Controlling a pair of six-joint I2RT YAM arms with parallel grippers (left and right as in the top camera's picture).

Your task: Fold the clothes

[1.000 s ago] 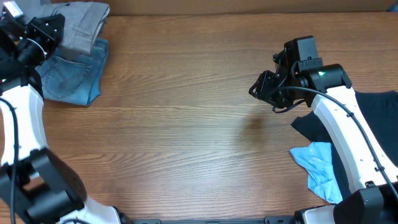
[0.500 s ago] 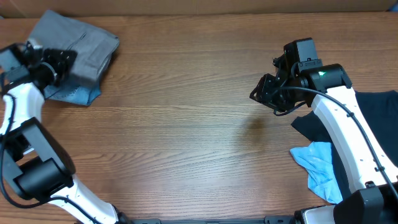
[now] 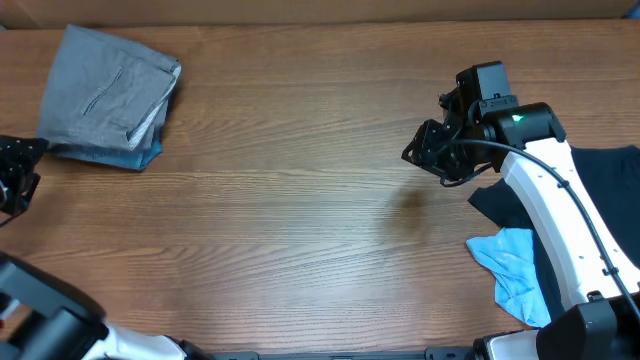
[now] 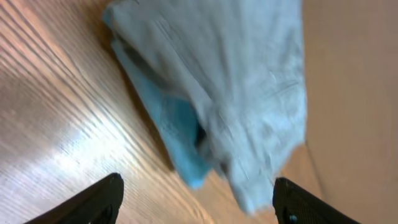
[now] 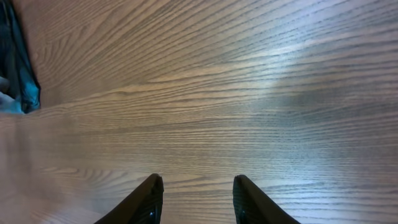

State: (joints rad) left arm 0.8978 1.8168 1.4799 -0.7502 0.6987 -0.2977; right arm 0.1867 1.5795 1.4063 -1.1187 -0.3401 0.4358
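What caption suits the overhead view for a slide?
Folded grey shorts lie on blue jeans; left end effector open beside them.

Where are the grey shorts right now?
Overhead view: the grey shorts lie folded at the far-left corner of the table, stacked on the blue jeans.

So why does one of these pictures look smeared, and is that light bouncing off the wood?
Left wrist view: smeared, probably from camera motion; the grey shorts and blue jeans beneath look soft-edged, and a bright glare streak sits on the table. Right wrist view: sharp wood grain, pale sheen upper right. Overhead view: evenly lit, crisp, faint dark patch mid-table.
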